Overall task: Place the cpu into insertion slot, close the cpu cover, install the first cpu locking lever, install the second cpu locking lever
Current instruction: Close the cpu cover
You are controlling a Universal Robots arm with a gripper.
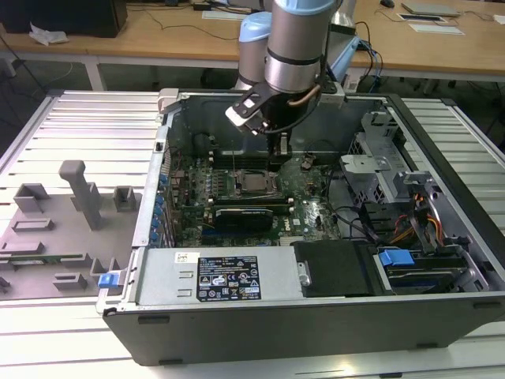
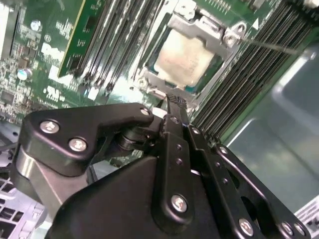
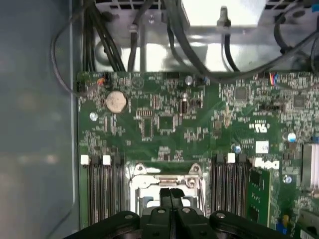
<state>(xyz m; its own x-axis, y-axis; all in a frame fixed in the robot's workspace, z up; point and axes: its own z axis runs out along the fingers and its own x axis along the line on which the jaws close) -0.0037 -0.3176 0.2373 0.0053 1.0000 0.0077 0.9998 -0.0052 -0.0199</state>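
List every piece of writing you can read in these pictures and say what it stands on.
Nothing can be quoted with confidence.
Black-and-white label on the grey metal box, exterior view: too small to read.
Small white sticker beside it: too small.
White lettering on the motherboard, first wrist view: blurred.
cpu top, second wrist view: no print can be made out.

You get bright, even room light in the exterior view, with the case (image 1: 316,324) shaded inside, while the cpu (image 2: 182,60) gleams pale in the second wrist view and the metal wall (image 3: 239,12) burns out white in the first wrist view
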